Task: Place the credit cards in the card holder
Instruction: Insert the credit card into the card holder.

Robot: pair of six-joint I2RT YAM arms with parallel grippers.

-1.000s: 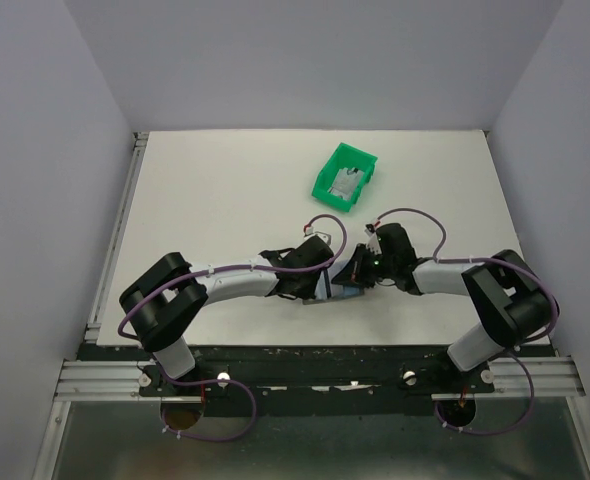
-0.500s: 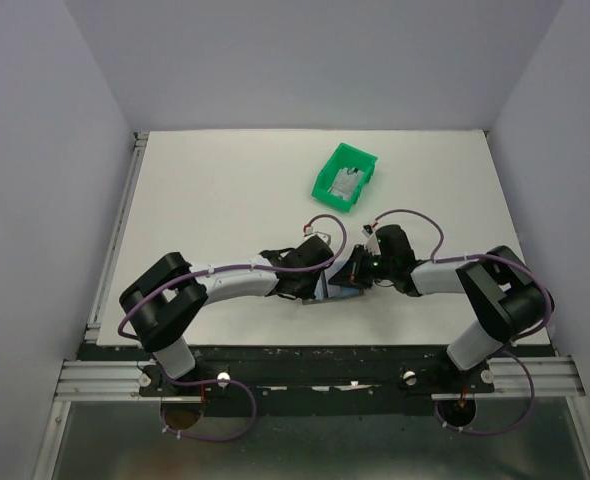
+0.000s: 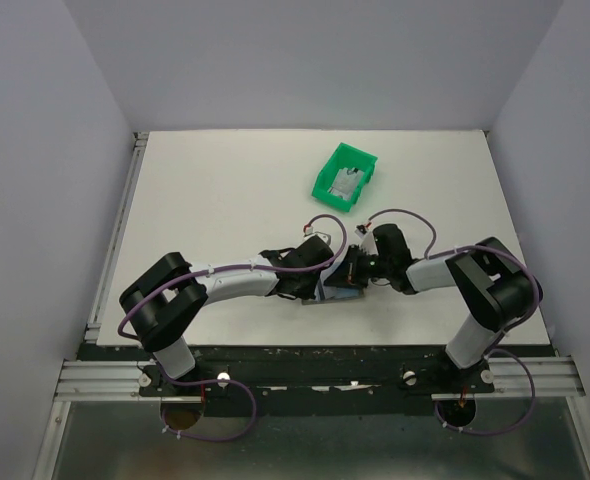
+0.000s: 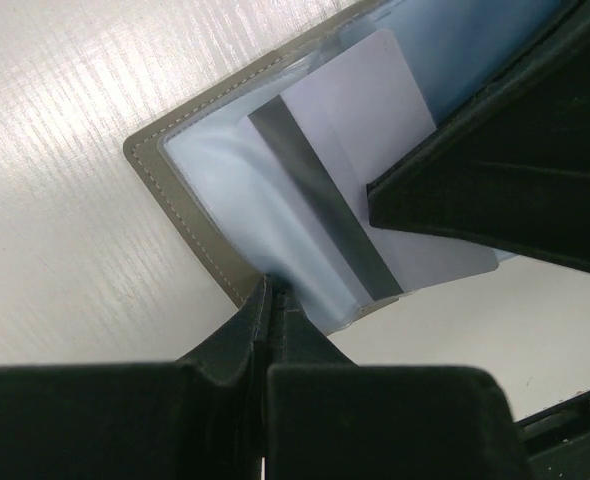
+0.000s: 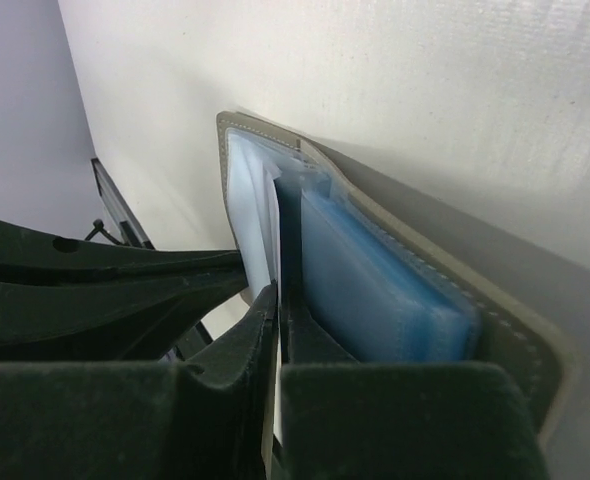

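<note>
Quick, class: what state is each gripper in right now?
Left gripper: jaws closed on the card holder edge.
Right gripper: jaws closed on a credit card.

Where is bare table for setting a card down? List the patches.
Free: the broad table left of the green bin, and the strip right of it. Crowded: near centre, where left gripper and right gripper meet at the card holder.

A green plastic bin (image 3: 327, 186) stands on the white bench (image 3: 215, 190), straight beyond the jaws and well apart from them. Pale grey walls (image 3: 35, 150) close the bench on three sides.
</note>
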